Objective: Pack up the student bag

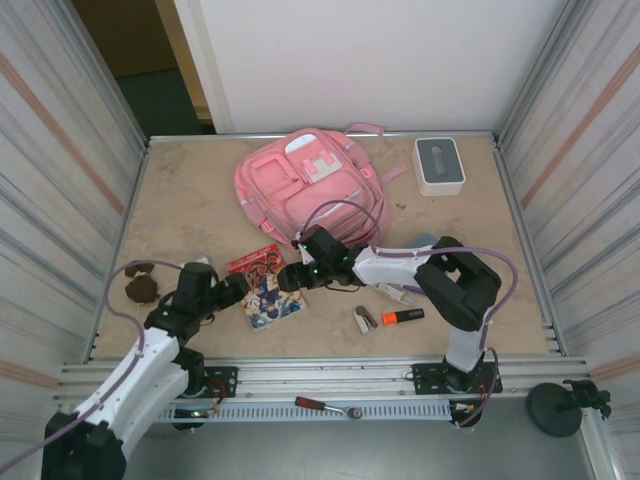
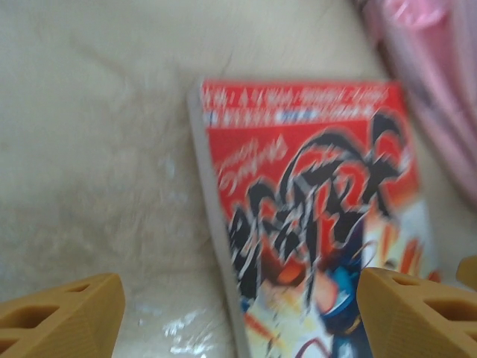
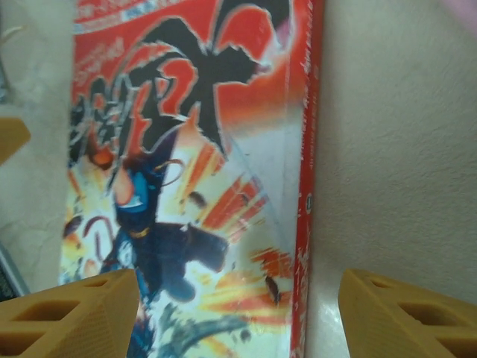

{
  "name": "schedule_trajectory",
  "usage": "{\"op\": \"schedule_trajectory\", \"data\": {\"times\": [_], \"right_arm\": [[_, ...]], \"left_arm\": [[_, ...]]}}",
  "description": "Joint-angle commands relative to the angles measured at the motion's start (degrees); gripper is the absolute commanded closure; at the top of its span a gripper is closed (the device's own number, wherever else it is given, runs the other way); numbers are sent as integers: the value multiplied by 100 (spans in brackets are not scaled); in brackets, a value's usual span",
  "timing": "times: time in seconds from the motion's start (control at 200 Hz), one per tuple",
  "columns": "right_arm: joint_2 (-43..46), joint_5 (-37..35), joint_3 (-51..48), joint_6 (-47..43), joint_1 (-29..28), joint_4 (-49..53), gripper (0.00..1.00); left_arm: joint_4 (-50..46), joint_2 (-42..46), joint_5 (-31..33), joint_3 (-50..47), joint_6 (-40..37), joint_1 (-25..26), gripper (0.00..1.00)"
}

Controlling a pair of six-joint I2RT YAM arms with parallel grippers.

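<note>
Left gripper (image 2: 238,321): jaws wide, nothing held. One finger (image 2: 59,317) is over bare table (image 1: 190,200) and the other over the cover of the comic book (image 2: 313,216), so it straddles the book's grey page edge. Can't tell if it touches the book. Wrist is low and pitched down. In the top view the left arm (image 1: 150,360) runs from its near-left base far and right, with the gripper at the book's left side.

Right gripper (image 3: 238,313): jaws also wide, nothing held. It straddles the book's red spine, one finger over the cover and one over the table. Right arm (image 1: 455,285): base near right, elbow folded up above it, forearm stretched left and low, gripper at the book's far-right side. The two grippers face each other across the book, close together.

The comic book lies flat, cover up, near the centre of the table.

Student bag (image 1: 310,185): lies flat at far centre, front pockets up, just beyond the book and the right gripper. Neither gripper is on it.

Other items:
- White box with grey top (image 1: 440,165), far right, beside the bag.
- Orange highlighter (image 1: 403,316), near right, beside the right arm.
- Brown lumps (image 1: 140,288), left side.
- Red-handled tool (image 1: 322,404), on the near rail.
</note>
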State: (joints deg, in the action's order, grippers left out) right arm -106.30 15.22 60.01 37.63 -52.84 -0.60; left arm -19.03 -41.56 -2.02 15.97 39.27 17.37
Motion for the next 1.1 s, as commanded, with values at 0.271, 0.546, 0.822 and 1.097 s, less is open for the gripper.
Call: {"op": "schedule_trajectory", "data": {"times": [0.271,0.546,0.822,1.097], "right_arm": [[-512,267,110,968,-27,-701,43],[-514,356,7,1133,-25,-985,56],[-123,550,-310,956,352,-933,48],[27,1485,-675,1045,729,-1443,36]], "left_arm": [[1429,-1219,-1735,-241,71,53,49],[1751,-1298,-1973,-191,37,56,79],[2264,-766,-2509,-310,164,-138,100],[2963,405,-3555,-698,803,-805,100]]}}
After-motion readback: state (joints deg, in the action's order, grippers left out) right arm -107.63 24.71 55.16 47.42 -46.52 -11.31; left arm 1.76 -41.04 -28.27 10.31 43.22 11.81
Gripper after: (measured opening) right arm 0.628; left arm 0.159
